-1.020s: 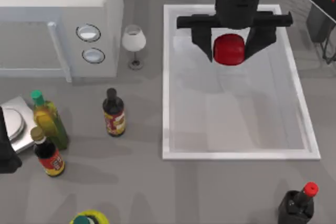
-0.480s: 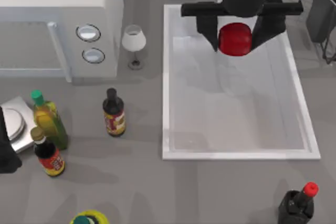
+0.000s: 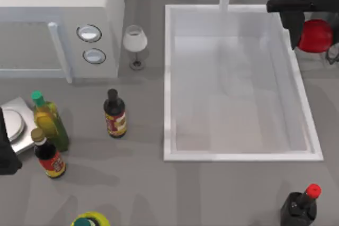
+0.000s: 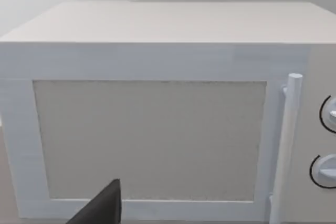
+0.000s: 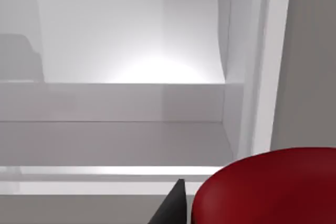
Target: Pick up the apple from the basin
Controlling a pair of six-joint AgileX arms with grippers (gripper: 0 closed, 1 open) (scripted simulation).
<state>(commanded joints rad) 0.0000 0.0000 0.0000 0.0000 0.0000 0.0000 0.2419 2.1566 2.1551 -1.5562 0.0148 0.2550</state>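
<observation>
The red apple (image 3: 315,35) hangs in the air at the top view's far right, just outside the right rim of the white basin (image 3: 167,78). My right gripper (image 3: 317,39) is shut on the apple; one dark finger (image 3: 291,25) shows at its left side. In the right wrist view the apple (image 5: 268,187) sits close beside a dark fingertip (image 5: 173,205), with the basin's wall (image 5: 131,103) beyond. My left arm (image 3: 5,154) stays parked at the table's left edge, and one dark fingertip (image 4: 102,208) shows in front of the microwave door.
A white microwave (image 3: 58,19) fills the back left, with a wine glass (image 3: 135,41) beside it. Three bottles (image 3: 114,114) (image 3: 49,120) (image 3: 48,154) and a scale (image 3: 13,125) stand at the left. A black red-capped bottle (image 3: 301,205) stands front right.
My right gripper has carried the apple up out of the basin and to the right, past the basin's right rim. The left arm has not moved.
</observation>
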